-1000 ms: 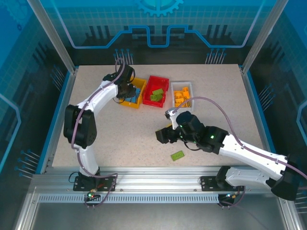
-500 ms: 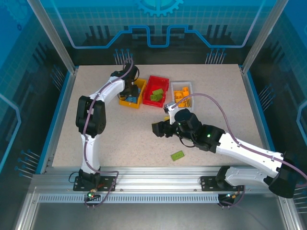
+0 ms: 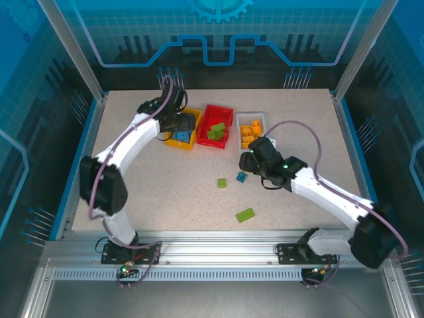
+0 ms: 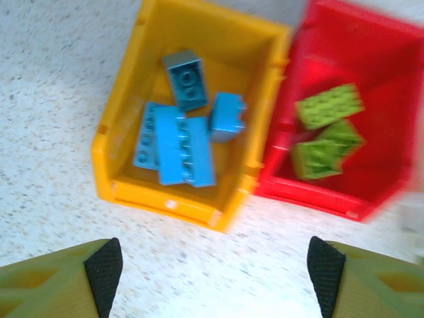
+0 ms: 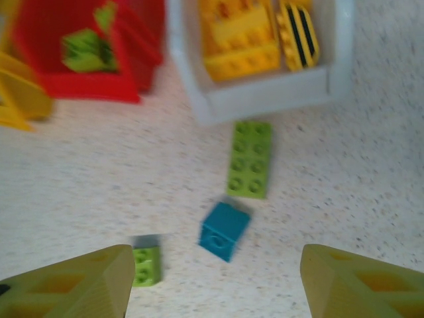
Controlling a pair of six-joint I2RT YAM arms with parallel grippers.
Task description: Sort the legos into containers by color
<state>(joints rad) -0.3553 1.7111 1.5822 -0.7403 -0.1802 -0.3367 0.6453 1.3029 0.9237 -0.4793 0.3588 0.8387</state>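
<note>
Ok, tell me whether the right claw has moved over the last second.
Yes. In the top view the right claw has swung up and right in the picture, ending closer to the white bin.

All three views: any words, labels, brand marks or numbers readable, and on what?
No readable text.
The yellow bin, red bin and white bin carry no labels; the blue bricks show studs only.
The striped yellow brick has black bars, not letters.
The back panel shows a gear graphic, no words.

This looks like a robotics lab test cell. Aluminium framing (image 3: 218, 255) and blue printed panels (image 3: 218, 33) enclose a speckled table (image 3: 165, 192).
</note>
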